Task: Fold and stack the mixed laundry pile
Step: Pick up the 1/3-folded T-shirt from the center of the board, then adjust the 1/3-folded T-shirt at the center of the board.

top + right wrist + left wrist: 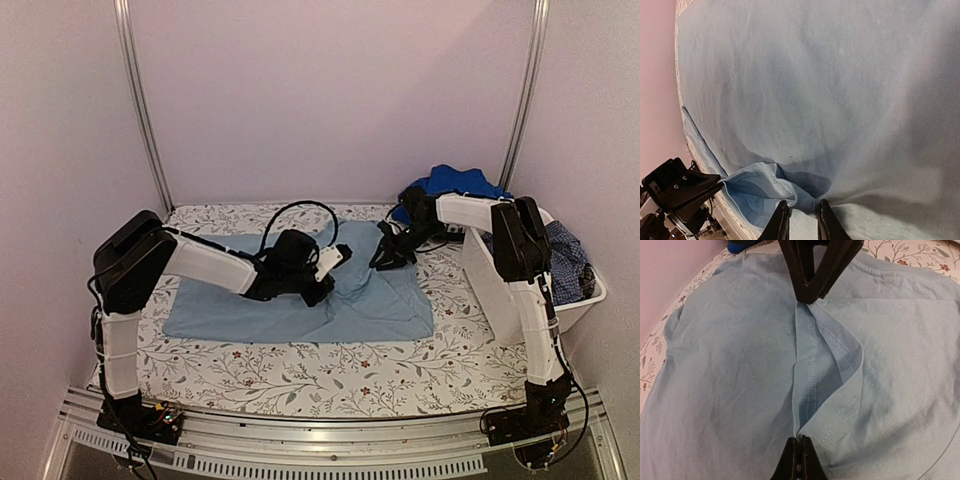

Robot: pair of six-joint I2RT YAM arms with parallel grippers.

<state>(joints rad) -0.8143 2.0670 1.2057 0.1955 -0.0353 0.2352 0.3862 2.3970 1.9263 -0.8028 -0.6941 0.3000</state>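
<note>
A large pale blue garment [300,305] lies spread on the patterned table cover [300,375]. My left gripper [335,262] is over its middle, shut on a hemmed fold of the garment [801,439]. Just to its right, my right gripper [388,255] pinches the same raised fold from the far side [801,204], its fingers closed on a bunch of the cloth [755,190]. In the left wrist view the right gripper [810,292] comes down to a point on the fold. A royal blue garment [455,182] lies heaped at the back right. A dark blue check garment [568,262] sits in the tub.
A white plastic tub [500,290] stands at the right edge of the table, close to the right arm. Metal posts [140,110] rise at both back corners in front of the pink walls. A black cable [295,212] loops above the left wrist.
</note>
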